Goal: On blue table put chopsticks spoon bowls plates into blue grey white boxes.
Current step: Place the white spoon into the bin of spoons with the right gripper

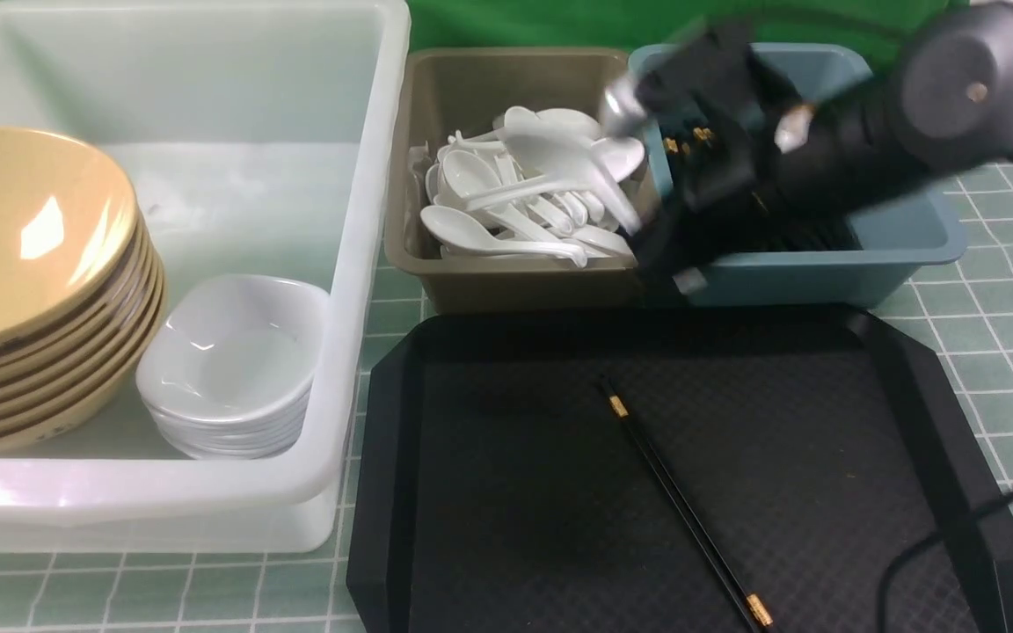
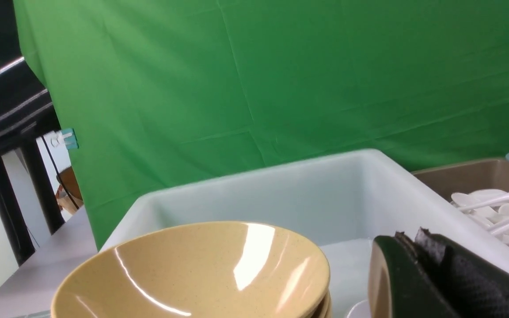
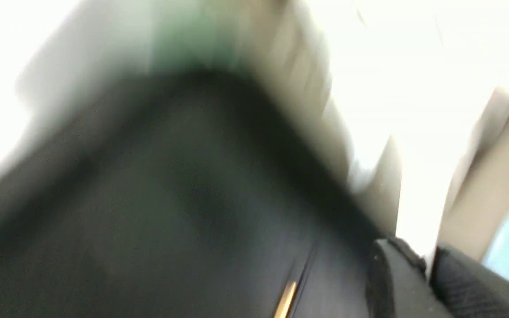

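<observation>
The right fingers [image 3: 396, 282] are drawn nearly together with only a sliver of gap. A white soup spoon is held between them, though that wrist view is smeared by motion. In the front view they sit at the end of the right arm [image 1: 911, 123], low over the near corner where the grey box [image 1: 471, 281] meets the blue box [image 1: 902, 237]. The left fingers [image 2: 413, 274] are pressed shut on nothing, hanging in front of the white box [image 1: 366, 264]

Most of the sorting looks done. The white box holds a stack of tan bowls [image 1: 32, 264] and, just beside it, a stack of small white dishes [image 1: 234, 369]. The grey box is heaped with white soup spoons [image 1: 524, 202]. The blue box has dark chopsticks [image 1: 810, 236] lying in it, partly hidden by the arm

What else is left, as far as I can see, is one black chopstick with gold bands [image 1: 687, 505], lying diagonally on the black tray [image 1: 515, 457] in front of the boxes. It could be two pressed together; I cannot tell. It belongs in the blue box. No other tableware lies loose on the tray or on the gridded surface [image 1: 981, 334], so I judge the job to be near its end
</observation>
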